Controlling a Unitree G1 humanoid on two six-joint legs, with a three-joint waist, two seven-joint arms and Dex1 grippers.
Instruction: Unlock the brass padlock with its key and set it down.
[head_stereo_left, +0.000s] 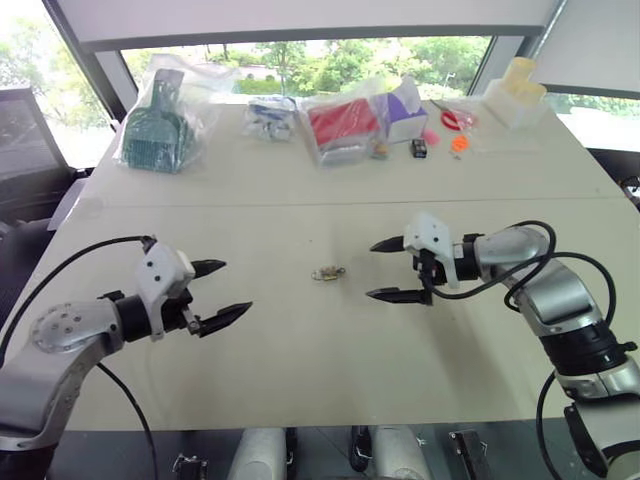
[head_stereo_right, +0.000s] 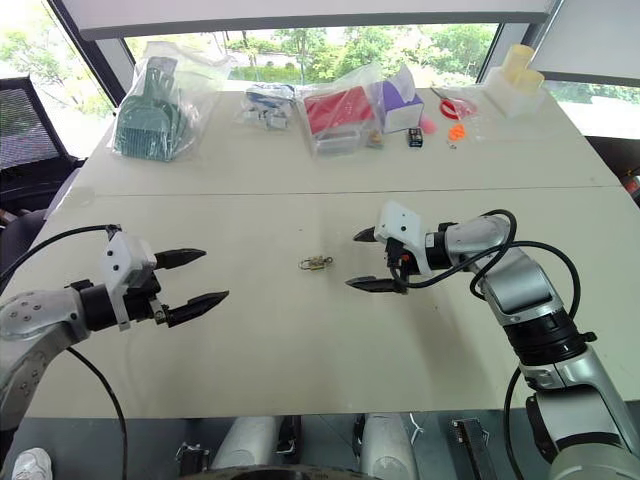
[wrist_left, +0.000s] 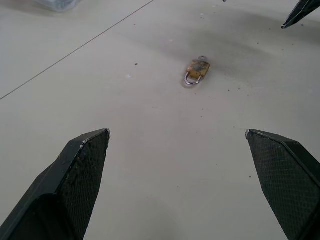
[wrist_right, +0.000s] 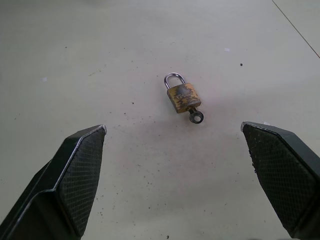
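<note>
- Left gripper (head_stereo_left: 214, 292) hovering over the near-left part of the pale table (head_stereo_left: 300, 380), both black fingers spread wide, nothing between them.
- Brass padlock (head_stereo_left: 328, 273) lying flat on the table between the two grippers, well apart from the left one, nearer the right one, touched by neither.
- Right gripper (head_stereo_left: 392, 269) just beside the padlock, angled down toward it, fingers likewise spread wide and empty.
- Step in hand, by judgement: the approach before any grasp; no unlocking begun, shackle looking seated in the body.
- Next move likely calls for pinning or lifting the small lock body with one gripper and pinching the key head with the other for a turn; fine aim needed, given a lock shorter than one finger and apt to slide on the smooth top.
- Right wrist view: silvery shackle (wrist_right: 173, 80) rounded and closed, small dark key (wrist_right: 195, 115) already standing in the keyway at the opposite end; too small to make out from the head views.
- Left wrist view: same lock seen from the shackle end, with a tip of the right gripper's finger (wrist_left: 299, 13) at the far corner.
- Head views alone: bagged items along the far edge, among them a green dustpan and brush in plastic (head_stereo_left: 157, 130) and a red box in plastic (head_stereo_left: 342, 124), well apart from the work.
</note>
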